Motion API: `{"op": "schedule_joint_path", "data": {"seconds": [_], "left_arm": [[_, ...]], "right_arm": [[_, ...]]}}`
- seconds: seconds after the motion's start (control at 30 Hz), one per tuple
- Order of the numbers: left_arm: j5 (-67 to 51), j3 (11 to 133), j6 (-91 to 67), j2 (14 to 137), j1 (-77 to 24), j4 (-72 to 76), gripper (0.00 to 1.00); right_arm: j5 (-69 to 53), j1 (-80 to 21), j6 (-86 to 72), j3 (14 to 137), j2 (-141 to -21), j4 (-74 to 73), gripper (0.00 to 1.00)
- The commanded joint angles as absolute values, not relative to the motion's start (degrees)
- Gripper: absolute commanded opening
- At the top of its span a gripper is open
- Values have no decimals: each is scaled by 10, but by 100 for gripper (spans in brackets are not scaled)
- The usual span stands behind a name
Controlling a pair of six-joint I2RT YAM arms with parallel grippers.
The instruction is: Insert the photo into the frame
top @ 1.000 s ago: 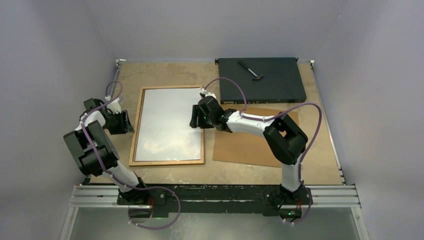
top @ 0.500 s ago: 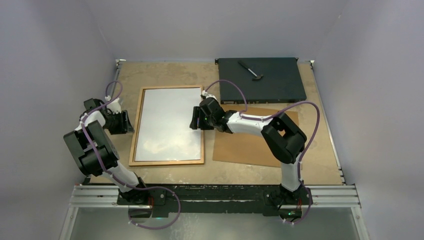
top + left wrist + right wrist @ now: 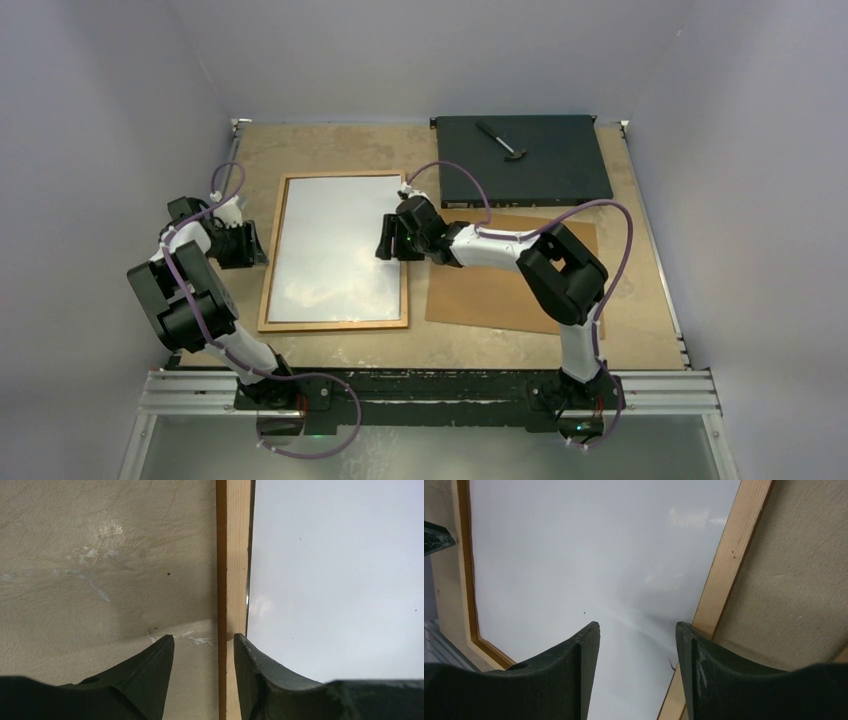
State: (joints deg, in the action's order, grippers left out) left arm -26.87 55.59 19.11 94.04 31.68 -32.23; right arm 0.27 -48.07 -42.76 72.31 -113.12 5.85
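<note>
Photo [image 3: 335,250] lay white side up inside the frame [image 3: 335,324], beneath the right hand. Right gripper [image 3: 637,625] hung with jaws apart, one finger above the frame's side, the other above the sheet, a faint ripple just ahead of it. Left gripper [image 3: 202,637], jaws apart, straddled the opposite side. The danger: pressing on that ripple could crease the photo, and a sideways nudge could slide the frame.
</note>
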Motion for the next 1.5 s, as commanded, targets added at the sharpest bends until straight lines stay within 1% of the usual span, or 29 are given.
{"op": "schedule_joint_path", "data": {"seconds": [0.0, 0.1, 0.2, 0.3, 0.37, 0.6, 0.83, 1.47], "left_arm": [[-283, 563, 197, 923, 314, -314, 46], [-284, 564, 196, 924, 314, -315, 46], [-285, 564, 195, 925, 314, -315, 46], [-286, 563, 194, 927, 314, -312, 46], [-287, 563, 194, 932, 314, -311, 46], [-282, 563, 200, 944, 314, -308, 46], [-276, 563, 205, 947, 314, -309, 46], [-272, 570, 207, 955, 314, -310, 45]], "right_arm": [[15, -469, -411, 753, -1111, 41, 61], [32, -454, -388, 788, -1106, 26, 62], [61, -438, -359, 848, -1128, 5, 63], [100, -424, -332, 925, -1179, -22, 67], [107, -414, -321, 975, -1210, -29, 67], [105, -397, -304, 1068, -1294, -31, 66], [97, -396, -306, 1111, -1351, -31, 65], [52, -382, -318, 1151, -1403, -14, 65]]}}
